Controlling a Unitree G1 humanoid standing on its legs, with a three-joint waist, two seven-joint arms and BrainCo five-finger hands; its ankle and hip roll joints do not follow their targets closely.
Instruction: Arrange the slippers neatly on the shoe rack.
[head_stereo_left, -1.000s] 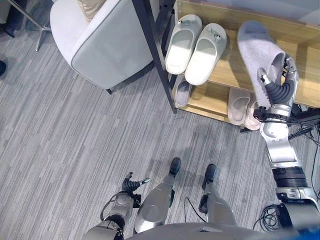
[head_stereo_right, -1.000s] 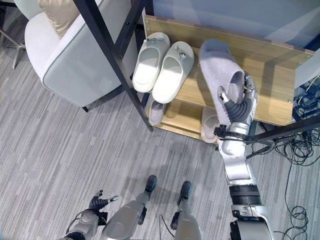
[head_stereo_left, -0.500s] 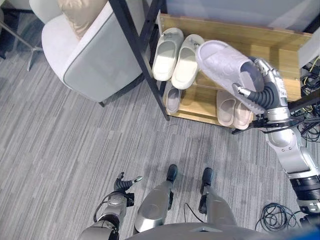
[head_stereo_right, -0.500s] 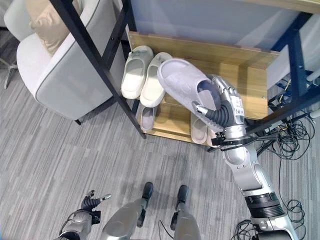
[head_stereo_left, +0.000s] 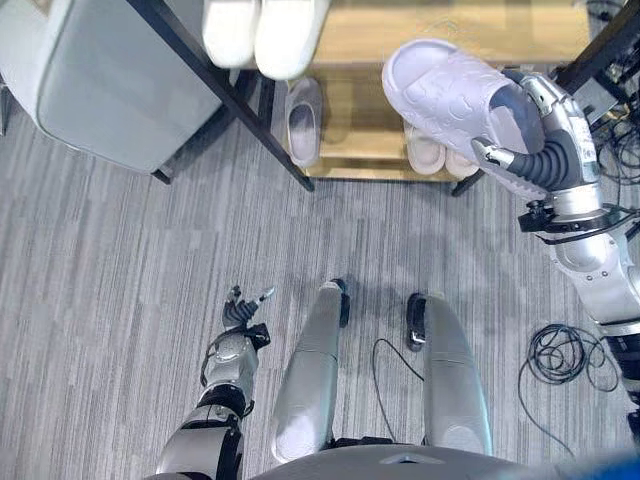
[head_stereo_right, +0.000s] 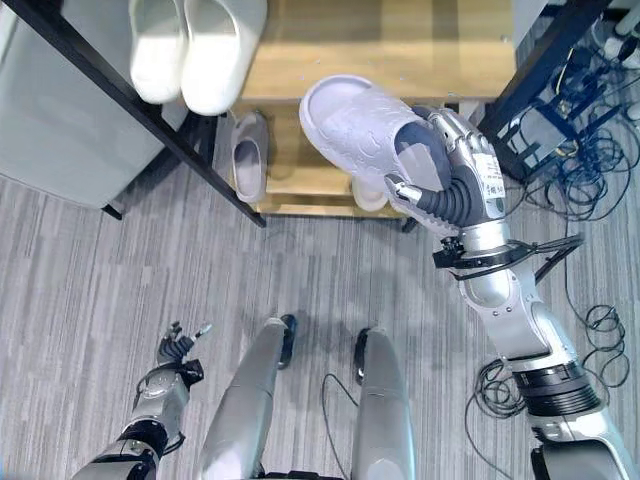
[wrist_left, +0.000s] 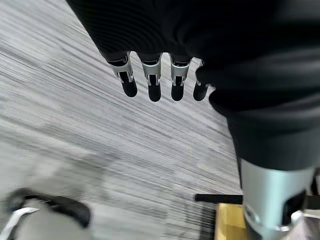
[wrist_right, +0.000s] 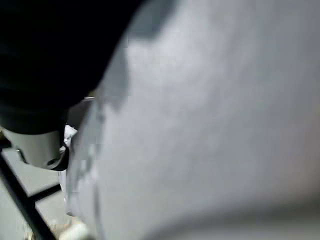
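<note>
My right hand (head_stereo_left: 556, 142) is shut on a pale lilac slipper (head_stereo_left: 450, 92), held in the air in front of the wooden shoe rack (head_stereo_left: 440, 20), toe pointing left. Its grey surface (wrist_right: 210, 125) shows close up in the right wrist view. A pair of white slippers (head_stereo_left: 262, 30) lies on the rack's upper shelf. On the lower shelf a greyish slipper (head_stereo_left: 303, 118) lies at the left, and a beige pair (head_stereo_left: 428, 155) is partly hidden behind the held slipper. My left hand (head_stereo_left: 243, 312) hangs low over the floor, its fingers (wrist_left: 152, 82) straight.
A grey armchair (head_stereo_left: 90, 80) stands left of the rack, behind a black slanted frame post (head_stereo_left: 225, 90). Another black post (head_stereo_left: 600, 45) and loose cables (head_stereo_right: 565, 110) are at the right. Grey striped carpet (head_stereo_left: 120, 270) lies in front.
The camera has tilted down, so the rack sits higher in view. My right hand has turned the slipper from toe-up over the upper shelf to toe-left, before the lower shelf.
</note>
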